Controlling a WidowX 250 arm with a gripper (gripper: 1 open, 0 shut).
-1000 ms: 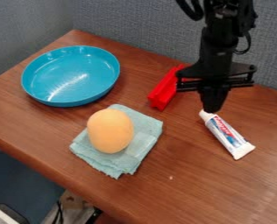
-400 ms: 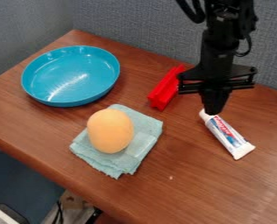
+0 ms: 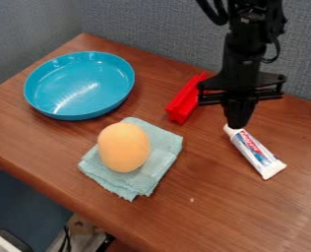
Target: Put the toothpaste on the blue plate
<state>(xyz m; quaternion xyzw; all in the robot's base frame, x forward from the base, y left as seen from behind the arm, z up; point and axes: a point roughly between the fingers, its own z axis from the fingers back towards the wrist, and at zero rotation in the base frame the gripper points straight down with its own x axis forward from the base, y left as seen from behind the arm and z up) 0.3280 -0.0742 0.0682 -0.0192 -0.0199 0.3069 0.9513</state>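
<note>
1. The toothpaste [image 3: 257,149] lies flat on the worktop [image 3: 237,212] at the right side.
2. Its long axis runs diagonally, from upper left under the arm to lower right on open worktop. The upper end carries the cap; it is visible just below the fingers.
3. The gripper [image 3: 237,122] points straight down at that upper end, fingers pressed together. Whether they pinch the tube or only touch it cannot be told.
4. A red block [image 3: 185,97] lies just left of the arm, partly covered by it.
5. Open worktop separates the toothpaste from the blue plate [image 3: 80,84] at far left.
6. An orange egg-shaped object [image 3: 123,146] rests on a pale teal cloth [image 3: 135,161] between them, nearer the front edge.
</note>
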